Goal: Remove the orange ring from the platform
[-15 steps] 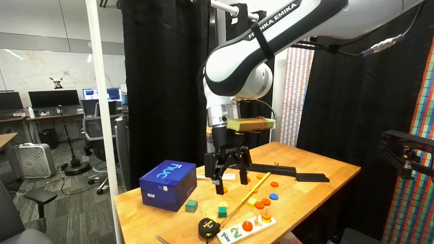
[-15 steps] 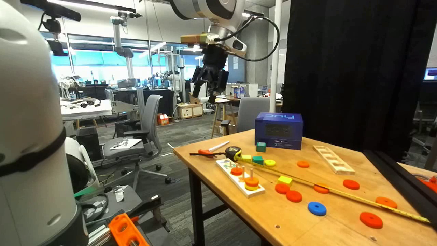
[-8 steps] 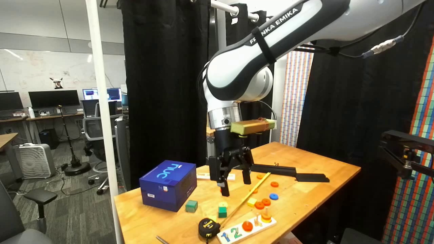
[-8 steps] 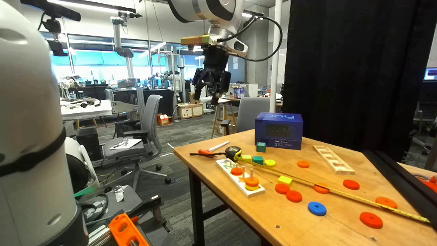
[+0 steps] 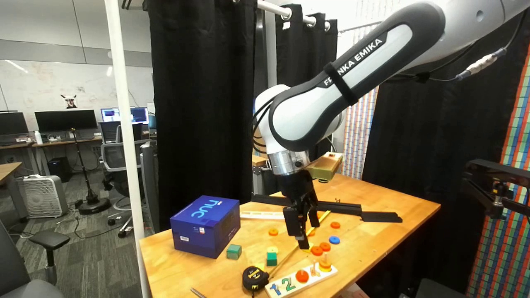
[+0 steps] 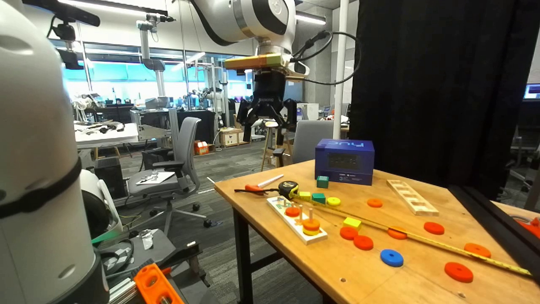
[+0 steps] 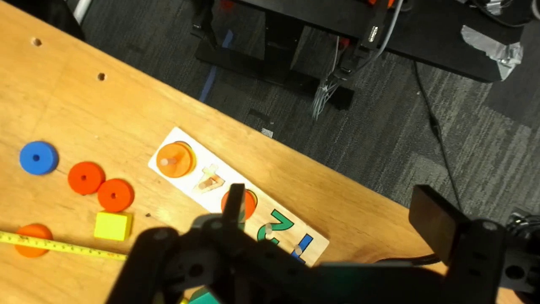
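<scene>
The platform (image 5: 296, 285) is a pale board with digits and pegs near the table edge, also in the wrist view (image 7: 261, 202). An orange ring (image 6: 315, 225) sits on top of a yellow ring on its end peg; it also shows in the wrist view (image 7: 180, 164). A redder orange ring (image 6: 292, 212) sits on a peg beside the digit 2. In the wrist view (image 7: 249, 207) a finger partly covers it. I cannot tell which ring is meant. My gripper (image 6: 263, 140) is open and empty in the air above the board's level, its fingers wide apart in the wrist view (image 7: 329, 194).
A tape measure (image 6: 288, 189) lies by the platform, its yellow blade stretched across the table. Loose red rings (image 6: 363, 242), a blue ring (image 6: 392, 257), a yellow block (image 6: 352, 223) and green blocks (image 6: 322, 182) lie around. The blue box (image 5: 205, 226) stands behind.
My gripper has come lower and turned about its axis. In an exterior view it has shifted right, closer to the platform. The rings and the platform have not moved.
</scene>
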{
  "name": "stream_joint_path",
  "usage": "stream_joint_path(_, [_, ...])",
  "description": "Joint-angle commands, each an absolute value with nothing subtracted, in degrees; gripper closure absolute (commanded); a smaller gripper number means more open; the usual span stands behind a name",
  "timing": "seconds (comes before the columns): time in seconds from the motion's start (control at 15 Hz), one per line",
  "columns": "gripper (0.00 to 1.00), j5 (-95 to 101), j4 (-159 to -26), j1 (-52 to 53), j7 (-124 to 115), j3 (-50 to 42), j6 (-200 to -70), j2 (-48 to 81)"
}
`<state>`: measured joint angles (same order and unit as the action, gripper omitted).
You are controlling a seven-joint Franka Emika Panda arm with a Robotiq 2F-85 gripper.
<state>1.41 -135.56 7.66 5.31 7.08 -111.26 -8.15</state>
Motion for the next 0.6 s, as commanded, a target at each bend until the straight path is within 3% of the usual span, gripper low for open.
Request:
stream_joint_path(0.0, [0.0,1.6,-142.5,7.2,17.1,5.1,-120.9,-11.4])
stream_joint_path(0.53, [0.0,-0.4,-153.0,5.7,35.6,-0.5,-145.9,-4.7])
